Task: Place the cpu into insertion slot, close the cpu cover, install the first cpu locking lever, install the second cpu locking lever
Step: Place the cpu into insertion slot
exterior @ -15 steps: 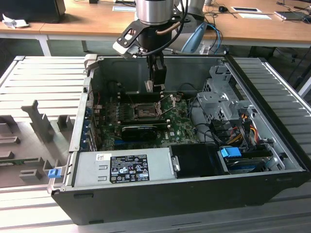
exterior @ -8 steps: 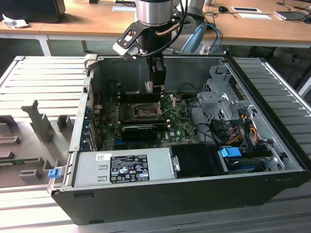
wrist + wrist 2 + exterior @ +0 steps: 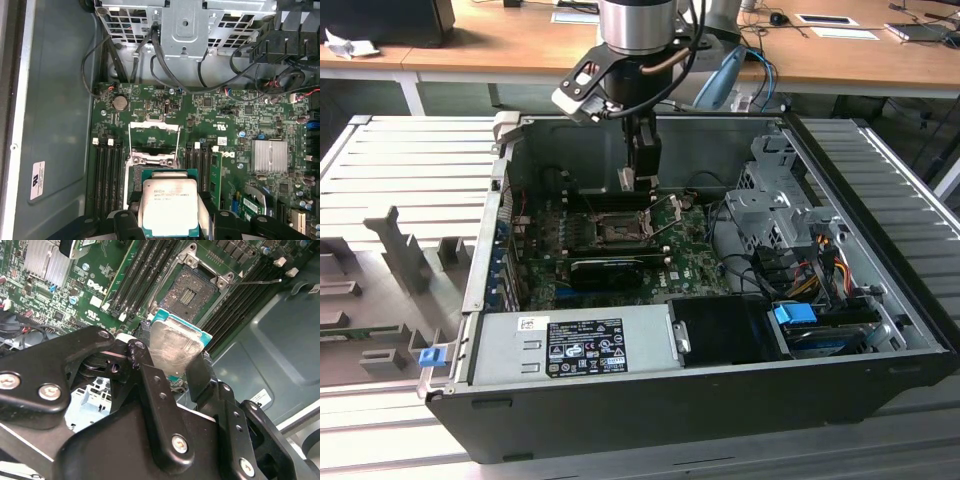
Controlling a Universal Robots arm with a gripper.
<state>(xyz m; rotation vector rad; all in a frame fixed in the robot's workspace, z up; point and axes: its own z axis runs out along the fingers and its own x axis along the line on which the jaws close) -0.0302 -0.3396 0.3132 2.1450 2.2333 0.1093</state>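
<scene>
Second wrist view: the cpu (image 3: pixel 175 345) is clamped by its edges in the hand (image 3: pixel 172 371), tilted, and is held clear above the insertion slot (image 3: pixel 192 292) (uncovered, contacts bared), set toward the edge of the circuit board (image 3: pixel 95 305) beside the case wall (image 3: pixel 280 340).

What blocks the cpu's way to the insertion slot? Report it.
Nothing visible does. The cpu, clamped in the jaws, hangs above the board, and the insertion slot lies uncovered, contacts bare, with no cable or part across the gap.

Electronics lab or workshop, opened computer case (image 3: pixel 720 400) on ribbed metal bench (image 3: pixel 400 160), wooden desks (image 3: pixel 500 40) behind
</scene>
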